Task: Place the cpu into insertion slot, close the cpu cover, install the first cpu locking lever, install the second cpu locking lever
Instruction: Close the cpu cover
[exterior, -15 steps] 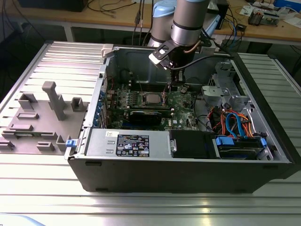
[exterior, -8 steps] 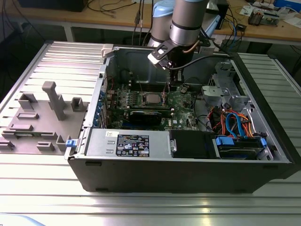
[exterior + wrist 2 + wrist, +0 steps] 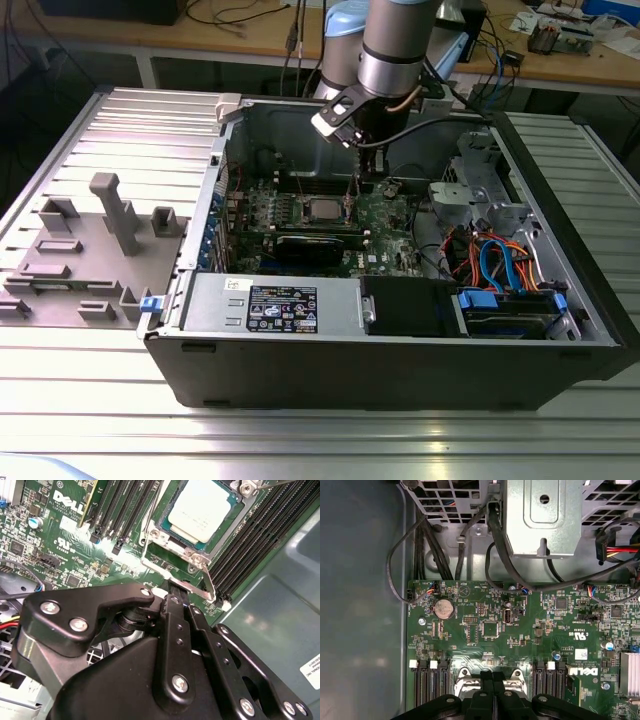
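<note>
The cpu point(image 3: 202, 507) lies flat in the insertion slot point(image 3: 186, 541), its dull silver top showing. The silvery cpu cover point(image 3: 156, 526) stands raised, leaving the chip uncovered. Its metal frame stands at the socket's near edge, and a lever end point(image 3: 265, 483) shows at the far corner. My gripper point(image 3: 173, 586) is shut, its black fingertips pressed together right at the raised cover's edge. In the exterior view the gripper point(image 3: 352, 200) hangs just beside the cpu point(image 3: 322, 210). In the first wrist view the fingers point(image 3: 487, 680) stand over the socket's edge point(image 3: 462, 677).
Black memory slots point(image 3: 260, 540) flank the socket on both sides. A long black card point(image 3: 318, 245) lies in front of it. Cables point(image 3: 495, 535) and a metal drive cage point(image 3: 542, 517) crowd one end of the case. A grey fixture plate point(image 3: 90, 250) sits at the exterior view's left.
</note>
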Robot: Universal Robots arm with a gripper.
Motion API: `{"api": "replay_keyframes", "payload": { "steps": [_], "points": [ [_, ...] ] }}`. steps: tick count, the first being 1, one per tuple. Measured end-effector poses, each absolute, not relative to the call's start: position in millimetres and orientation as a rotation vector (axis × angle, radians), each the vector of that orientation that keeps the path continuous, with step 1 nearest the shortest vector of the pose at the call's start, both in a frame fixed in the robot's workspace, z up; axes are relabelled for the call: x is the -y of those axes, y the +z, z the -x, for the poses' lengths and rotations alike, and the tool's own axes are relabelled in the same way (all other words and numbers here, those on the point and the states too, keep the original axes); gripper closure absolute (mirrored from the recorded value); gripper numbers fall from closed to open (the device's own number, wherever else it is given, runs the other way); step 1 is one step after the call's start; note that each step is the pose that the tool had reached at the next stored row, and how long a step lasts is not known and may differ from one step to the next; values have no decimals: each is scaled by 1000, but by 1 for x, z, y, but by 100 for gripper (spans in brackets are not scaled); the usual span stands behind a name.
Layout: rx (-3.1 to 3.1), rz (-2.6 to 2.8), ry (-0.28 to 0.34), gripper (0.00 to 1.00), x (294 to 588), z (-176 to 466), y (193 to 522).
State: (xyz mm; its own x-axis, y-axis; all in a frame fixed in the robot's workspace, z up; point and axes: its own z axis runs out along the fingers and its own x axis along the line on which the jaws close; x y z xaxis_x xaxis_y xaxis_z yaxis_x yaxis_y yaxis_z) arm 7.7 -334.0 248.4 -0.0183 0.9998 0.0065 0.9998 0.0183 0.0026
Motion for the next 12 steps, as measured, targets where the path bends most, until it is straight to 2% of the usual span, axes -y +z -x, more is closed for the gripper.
{"api": "replay_keyframes", "payload": {
  "steps": [12],
  "points": [
    [2240,2199,-10,89,334,-5,248]
  ]
}}
